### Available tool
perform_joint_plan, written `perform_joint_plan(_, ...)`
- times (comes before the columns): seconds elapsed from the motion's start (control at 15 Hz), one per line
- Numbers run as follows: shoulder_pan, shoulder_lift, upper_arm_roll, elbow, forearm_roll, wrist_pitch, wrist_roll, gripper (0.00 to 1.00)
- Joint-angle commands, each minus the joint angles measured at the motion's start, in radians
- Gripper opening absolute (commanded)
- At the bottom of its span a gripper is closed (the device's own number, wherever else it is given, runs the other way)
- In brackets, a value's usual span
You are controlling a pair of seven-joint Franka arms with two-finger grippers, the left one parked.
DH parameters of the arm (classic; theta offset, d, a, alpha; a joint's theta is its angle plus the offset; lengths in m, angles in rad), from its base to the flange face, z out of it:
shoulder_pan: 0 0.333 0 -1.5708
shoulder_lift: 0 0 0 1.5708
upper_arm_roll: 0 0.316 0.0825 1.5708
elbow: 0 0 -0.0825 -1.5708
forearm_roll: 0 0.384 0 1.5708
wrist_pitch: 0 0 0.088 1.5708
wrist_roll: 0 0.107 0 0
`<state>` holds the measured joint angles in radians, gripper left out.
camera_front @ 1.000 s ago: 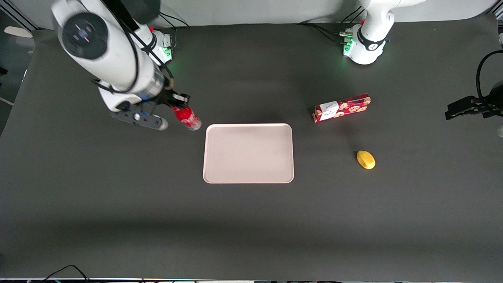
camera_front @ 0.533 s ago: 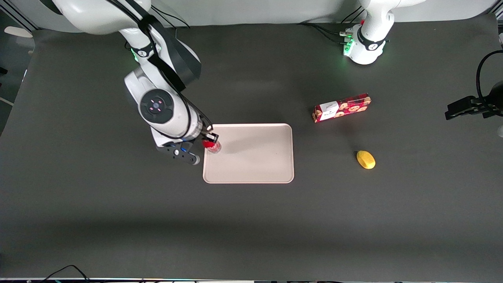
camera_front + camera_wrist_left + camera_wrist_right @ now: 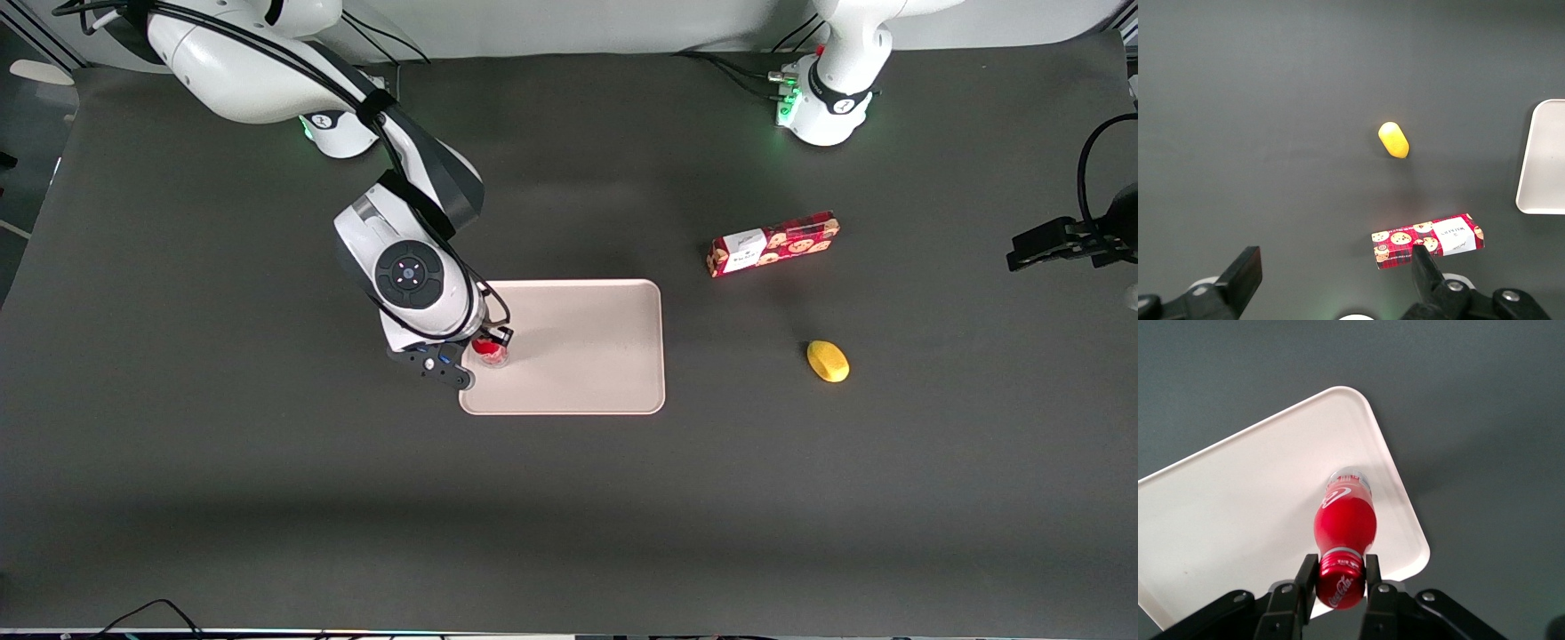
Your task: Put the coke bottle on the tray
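Coke bottle placement, carry and set-down stage, noted largest thing to smallest. Table (image 3: 222, 462): dark mat, everything rests on it. Tray (image 3: 587, 356): pale pinkish-beige, flat, low raised rim, lying about mid-table with nothing else on it. Right arm reaches over the tray's end toward the working arm's side, gripper (image 3: 1341, 577) directly above that end. Cookie box (image 3: 773, 244) and a small yellow object (image 3: 828, 362) lie well apart from the tray, toward the parked arm's end; neither is in the way. Coke bottle (image 3: 1344, 537): held upright by its red cap, the two fingers (image 3: 1305, 577) closed narrowly on either side of the cap, body below with the clear base pointing down at the tray surface. In the wrist view the base sits inside the rim, near the middle of the tray's short edge. Whether the base touches the tray cannot be told from these views. Judgement on step in hand: set down and release. To do it well, make sure the base is seated flat, keep the bottle vertical, and stay clear of the raised rim, since a base landing on the rim would tip it. A spot a little further toward the tray's middle would give more margin. Open the fingers only once the bottle is bearing its own weight, then lift straight up so neither finger drags the cap sideways.
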<state>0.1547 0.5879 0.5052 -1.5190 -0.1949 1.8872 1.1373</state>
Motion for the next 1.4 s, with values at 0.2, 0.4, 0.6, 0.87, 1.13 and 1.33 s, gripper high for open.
perform_joint_plan(0.2, -0.021, -0.121, 0.012, 0.002, -0.021, -0.031, 0.001, 1.0)
perform_joint_plan(0.4, -0.059, -0.235, -0.005, 0.087, -0.012, -0.207, -0.219, 1.0)
perform_joint_plan(0.6, -0.075, -0.342, -0.097, 0.14, 0.003, -0.374, -0.449, 1.0)
perform_joint_plan(0.87, -0.073, -0.486, -0.356, 0.105, 0.127, -0.464, -0.785, 1.0)
perform_joint_plan(1.13, -0.073, -0.551, -0.546, -0.01, 0.132, -0.409, -1.027, 1.0)
perform_joint_plan(1.33, -0.072, -0.611, -0.593, -0.136, 0.134, -0.3, -1.074, 1.0)
